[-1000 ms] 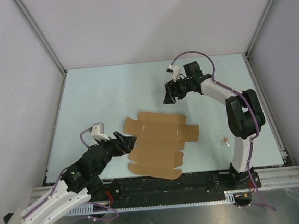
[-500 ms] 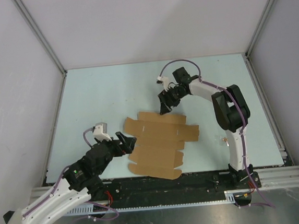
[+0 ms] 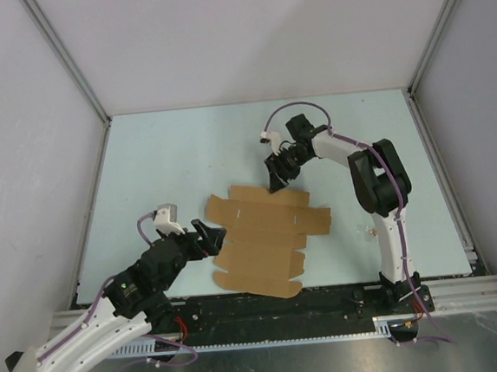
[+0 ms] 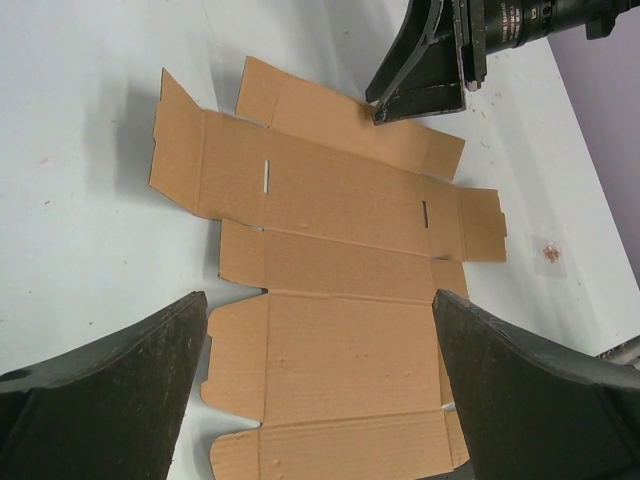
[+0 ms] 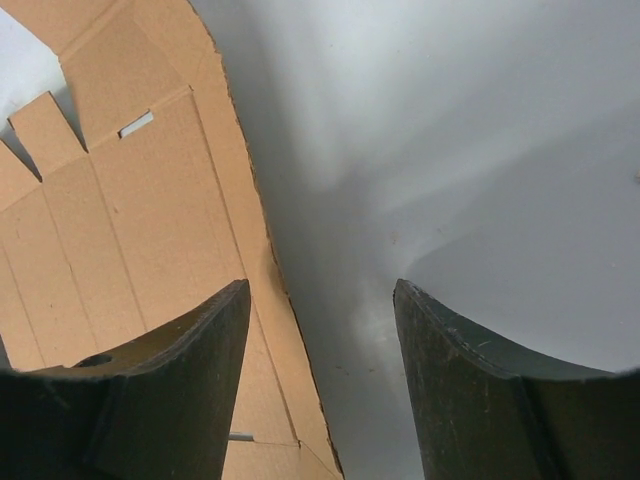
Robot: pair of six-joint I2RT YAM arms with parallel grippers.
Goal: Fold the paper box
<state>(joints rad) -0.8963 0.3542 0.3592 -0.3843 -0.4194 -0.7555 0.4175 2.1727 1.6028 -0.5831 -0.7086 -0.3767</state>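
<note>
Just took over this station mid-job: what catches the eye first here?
A flat, unfolded brown paper box lies on the table, toward its near edge. The right tool sits at the box's far edge, jaws open astride it; the left tool, wide open, faces its left side.

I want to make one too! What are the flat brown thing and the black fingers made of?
Paper box: thin brown cardboard, matte; pressed creases and cut slots show it. Left arm's fingers: probably hard black plastic, dull and slightly grainy, but unsure.
</note>
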